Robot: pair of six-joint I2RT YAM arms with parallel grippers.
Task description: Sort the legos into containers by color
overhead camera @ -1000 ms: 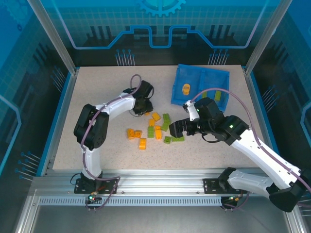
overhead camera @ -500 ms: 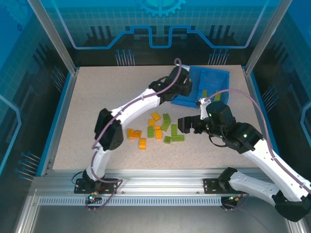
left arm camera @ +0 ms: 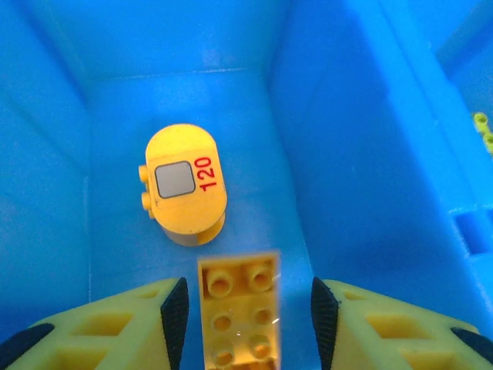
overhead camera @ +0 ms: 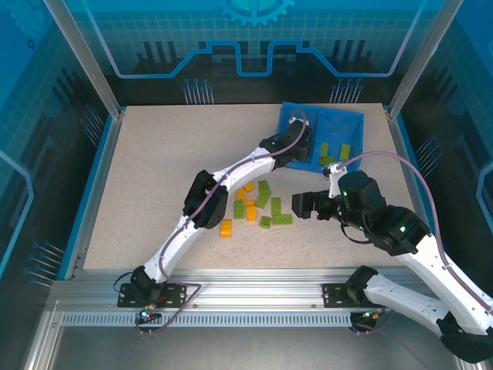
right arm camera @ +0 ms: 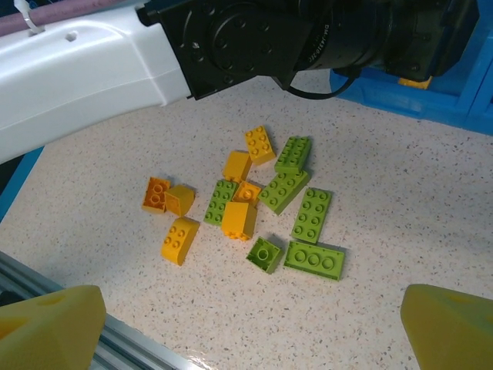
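Top view: left gripper (overhead camera: 299, 145) sits over the left compartment of the tray (overhead camera: 348, 116). A few green bricks (overhead camera: 333, 153) lie in the right compartment. The unsorted pile (overhead camera: 254, 206) is on the table (overhead camera: 154, 169), near the tray's front, with the right gripper (overhead camera: 302, 205) just beside it on its right.

Left wrist view: left gripper (left arm camera: 248, 304) has its fingers spread, and an orange brick (left arm camera: 231, 324) lies studs-up between them with a gap on each side, so nothing is pinched. The brick's top edge is blurred, so I cannot tell whether it rests on the tray (left arm camera: 331, 116) floor or hangs just above it. A round orange piece (left arm camera: 185, 181) marked 120 lies just beyond it in the same compartment.

Right wrist view: right gripper (right arm camera: 253, 316) is spread wide and empty, looking down on the pile (right arm camera: 246, 204). Orange and green are mixed, and several bricks touch at the centre.

Handling, as judged: the bricks are light, rigid, hard plastic with slick side walls, and not fragile. Best taken across the two long flat sides, low on the body and clear of the studs. The green one (right arm camera: 312, 214) on the pile's right flank looks to have room on both sides for the fingers, while the packed centre risks nudging its neighbours.
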